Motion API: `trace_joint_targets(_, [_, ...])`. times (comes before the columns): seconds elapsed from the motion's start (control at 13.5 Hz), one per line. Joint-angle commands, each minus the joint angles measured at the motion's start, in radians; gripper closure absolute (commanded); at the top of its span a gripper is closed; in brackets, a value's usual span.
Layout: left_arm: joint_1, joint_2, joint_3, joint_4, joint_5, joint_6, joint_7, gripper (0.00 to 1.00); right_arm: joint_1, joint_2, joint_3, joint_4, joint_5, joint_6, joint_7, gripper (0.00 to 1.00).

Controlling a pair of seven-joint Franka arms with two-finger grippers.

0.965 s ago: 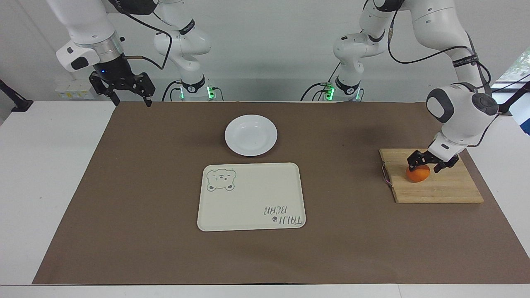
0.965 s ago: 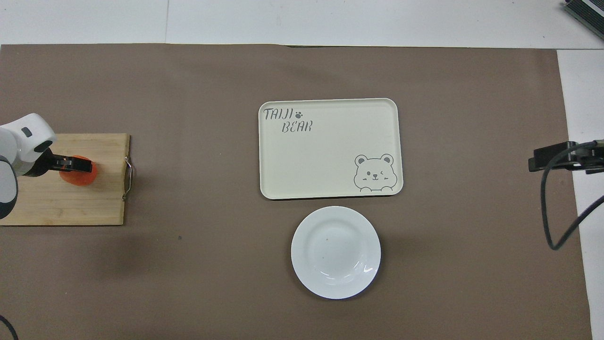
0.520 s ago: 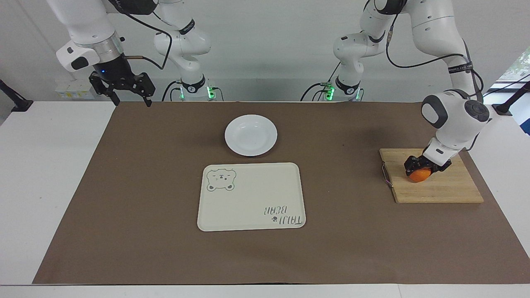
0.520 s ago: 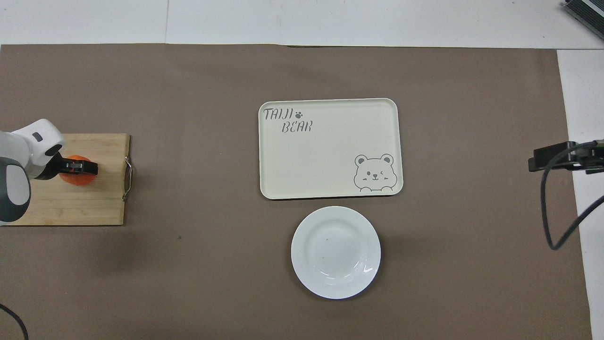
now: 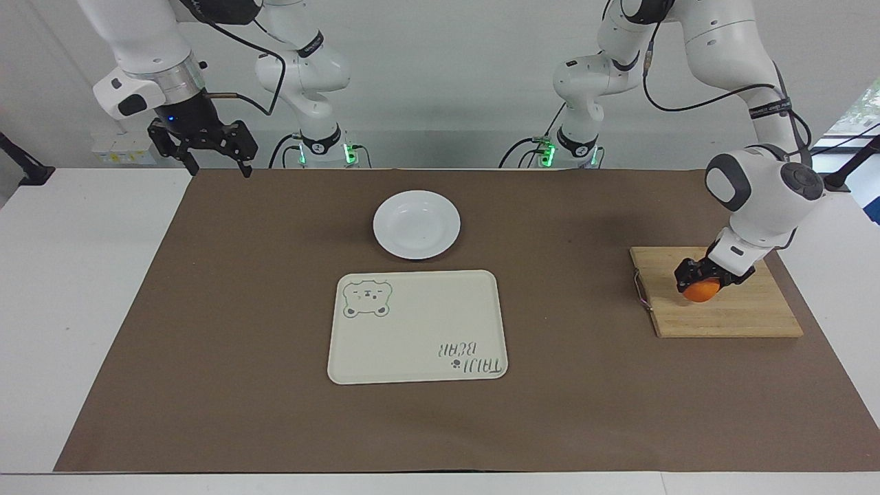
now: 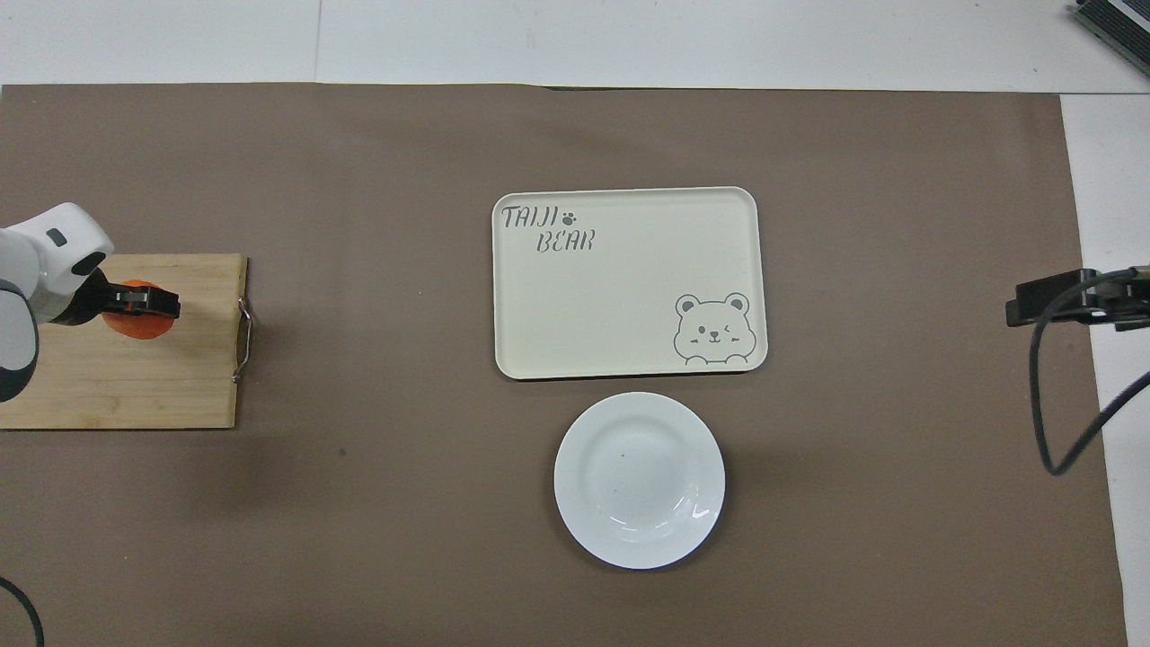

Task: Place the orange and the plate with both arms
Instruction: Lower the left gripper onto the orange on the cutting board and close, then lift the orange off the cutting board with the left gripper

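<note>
- Where the jaws stood spread around the orange [image 5: 700,291] a second ago, the left tool [image 5: 708,278] is now seen clenched on the fruit, low over the wooden cutting board [image 5: 742,317] at the left arm's end of the tabletop [image 5: 41,289].
- The fruit appears slightly raised and shifted from its earlier spot, so the pick-up is judged to be secured and the lift just begun.
- The white plate [image 5: 416,224] is left unmoved on the brown mat [image 5: 227,309], just nearer to the robots than the cream bear-print tray [image 5: 416,326].
- The right tool [image 5: 206,148] is held up over the mat's edge at the right arm's end, jaws spread and empty; that arm is waiting.
- Neither thing has yet been placed; carrying the fruit toward the middle is judged to be the next step.
</note>
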Motion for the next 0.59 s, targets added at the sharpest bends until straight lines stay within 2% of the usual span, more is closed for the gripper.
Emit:
trace_joint_targets(0.0, [-0.027,-0.011,0.005,0.123,-0.009,-0.158,-0.059,1.0,-0.01,-0.012,0.004,-0.011,0.019,-0.003,0.015,0.0])
trace_joint_targets(0.3, [-0.089,-0.02,0.005,0.327,0.034,-0.411,-0.184,1.0,-0.01,-0.012,0.004,-0.011,0.019,-0.003,0.015,0.0])
trace_joint_targets(0.52, [-0.137,-0.034,0.002,0.425,0.047,-0.569,-0.277,1.0,-0.01,-0.012,0.004,-0.011,0.019,-0.003,0.015,0.0])
